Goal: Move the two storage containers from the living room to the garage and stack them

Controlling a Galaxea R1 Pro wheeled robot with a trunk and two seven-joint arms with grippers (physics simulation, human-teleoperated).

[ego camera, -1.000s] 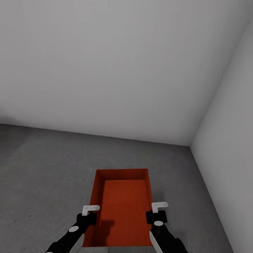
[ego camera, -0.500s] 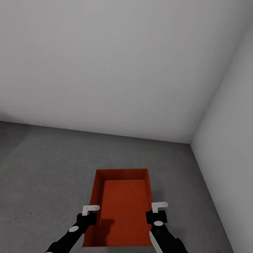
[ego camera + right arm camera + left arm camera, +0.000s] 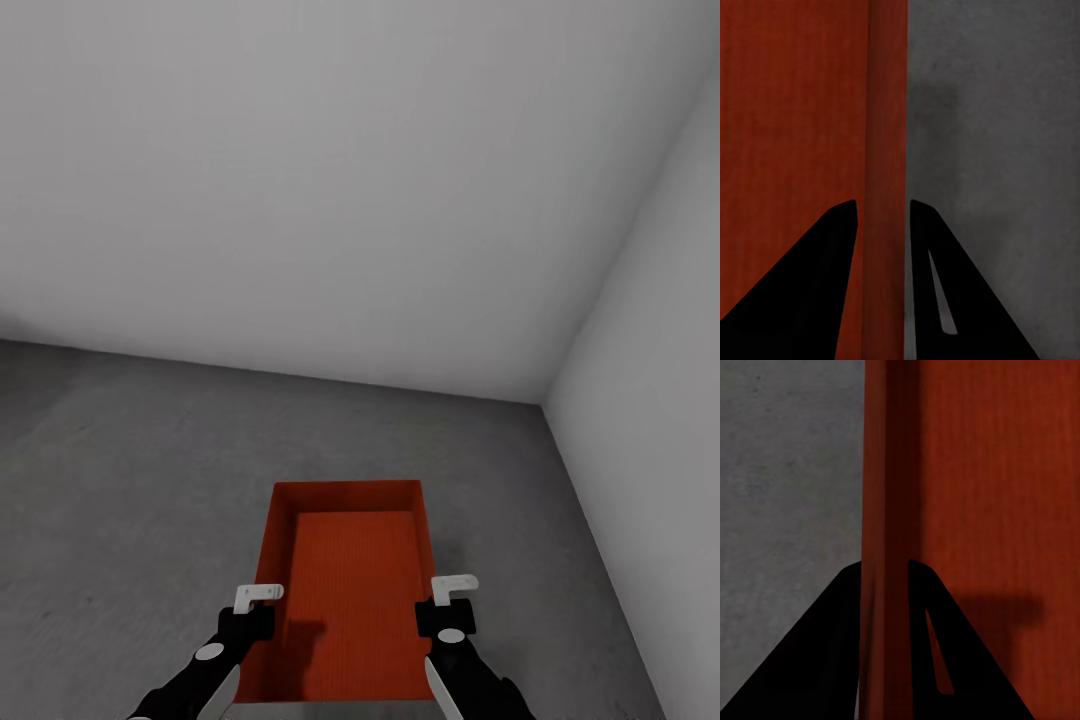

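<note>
One orange-red storage container (image 3: pixel 350 590) lies lengthwise in front of me over the grey concrete floor (image 3: pixel 120 500), its open top facing up. My left gripper (image 3: pixel 255 610) is shut on its left wall and my right gripper (image 3: pixel 440 605) on its right wall, both near the near end. In the left wrist view the black fingers (image 3: pixel 832 645) straddle the container's wall (image 3: pixel 885 510). The right wrist view has the fingers (image 3: pixel 817 285) pinching the other wall (image 3: pixel 886 112) in the same way. I cannot tell whether the bin touches the floor. A second container is out of view.
A plain white wall (image 3: pixel 300 200) stands ahead and another white wall (image 3: pixel 660 400) closes the right side, meeting in a corner at the far right. Bare concrete stretches to the left of the container.
The head view has shifted slightly, so the wall's base line sits a bit higher in the picture. The container and both grippers keep their places relative to each other.
</note>
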